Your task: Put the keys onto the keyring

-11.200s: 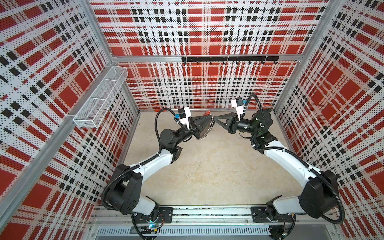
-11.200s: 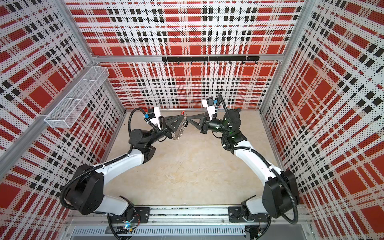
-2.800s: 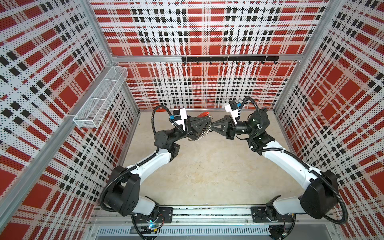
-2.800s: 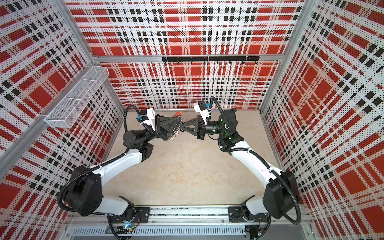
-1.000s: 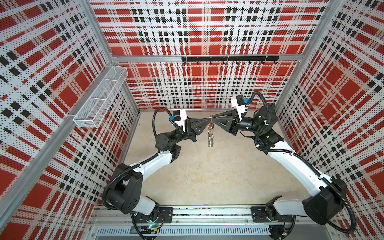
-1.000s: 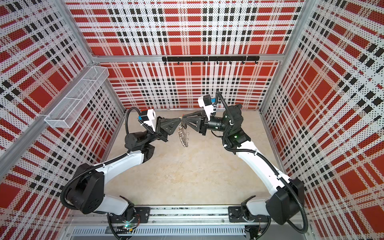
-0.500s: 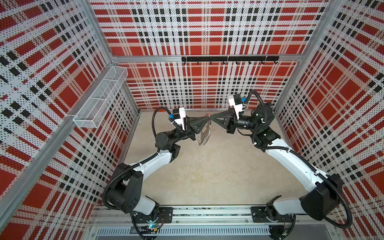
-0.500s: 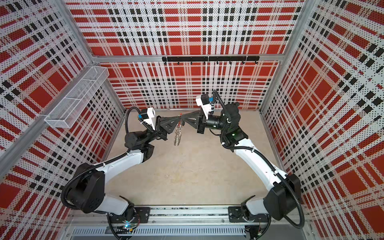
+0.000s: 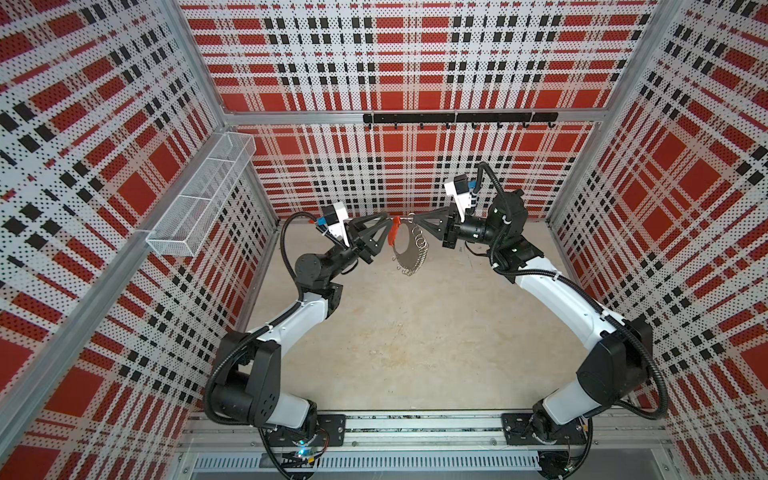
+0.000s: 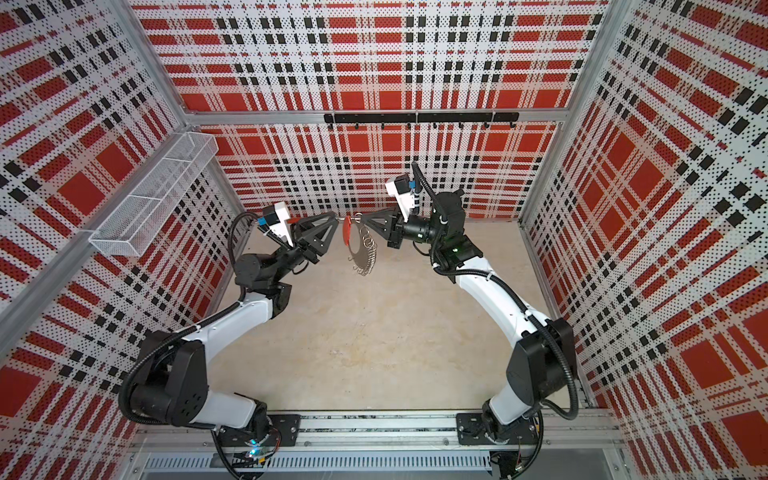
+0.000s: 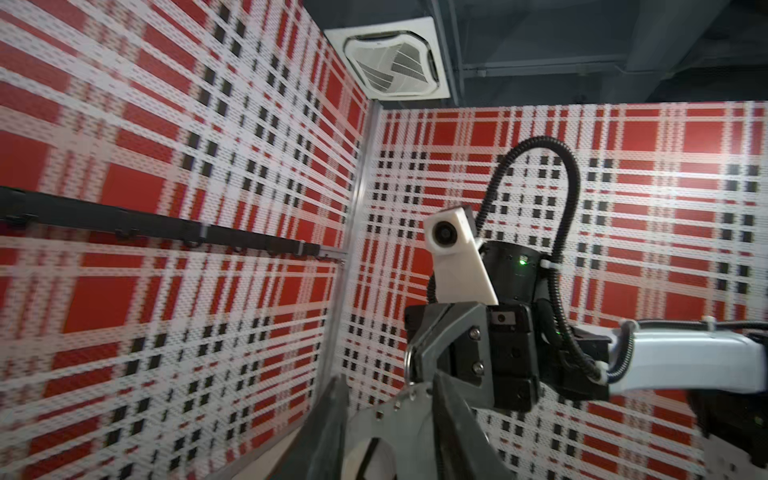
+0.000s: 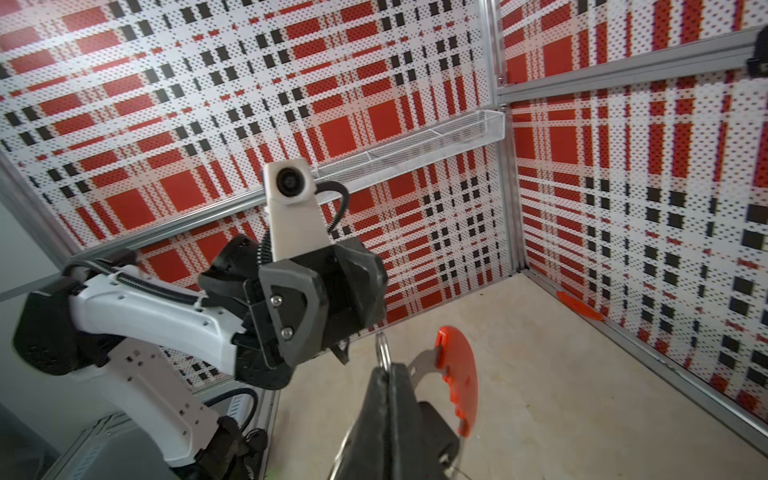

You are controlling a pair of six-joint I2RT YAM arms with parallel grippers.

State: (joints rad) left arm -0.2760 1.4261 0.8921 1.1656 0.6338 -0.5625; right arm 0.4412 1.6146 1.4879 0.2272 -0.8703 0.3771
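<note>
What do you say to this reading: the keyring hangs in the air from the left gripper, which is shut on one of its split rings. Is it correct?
The side is wrong. It is the right gripper that is shut on a split ring, and the keyring hangs in the air from it. The right wrist view shows this grip.

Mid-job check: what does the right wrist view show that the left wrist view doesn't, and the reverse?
Right wrist only: the red segment, the wire basket on the wall, and a red piece lying at the wall's foot.
Left wrist only: the ceiling vent, and the left fingers standing apart on either side of the grey band.
Both: the keyring, hanging from a split ring pinched in the shut right fingers. No key shows in either.
</note>
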